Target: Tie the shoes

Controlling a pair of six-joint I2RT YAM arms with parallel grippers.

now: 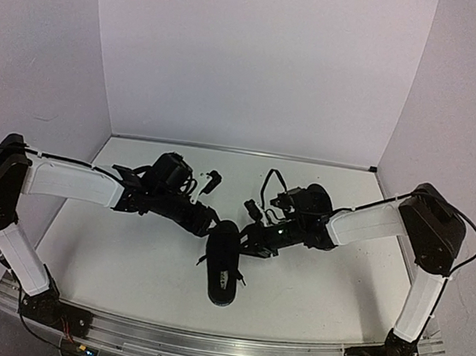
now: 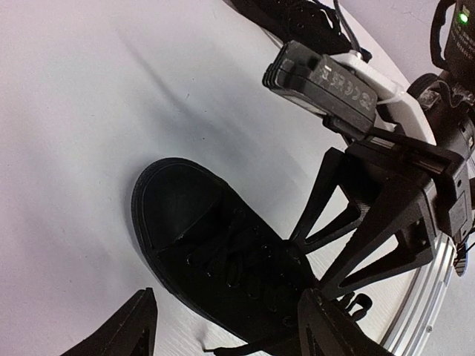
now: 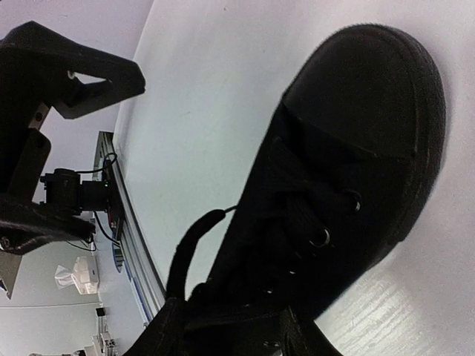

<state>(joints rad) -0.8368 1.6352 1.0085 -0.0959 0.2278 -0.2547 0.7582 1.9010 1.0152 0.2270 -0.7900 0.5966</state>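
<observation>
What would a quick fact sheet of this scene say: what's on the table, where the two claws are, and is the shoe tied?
Table: white table, white walls around it
Shoe: one black shoe mid-table, toe away from the arm bases
Lace: no bow seen; a loose lace arcs up
Left gripper: open, a finger on either side of the shoe
Right gripper: open, fingertips down at the lacing
</observation>
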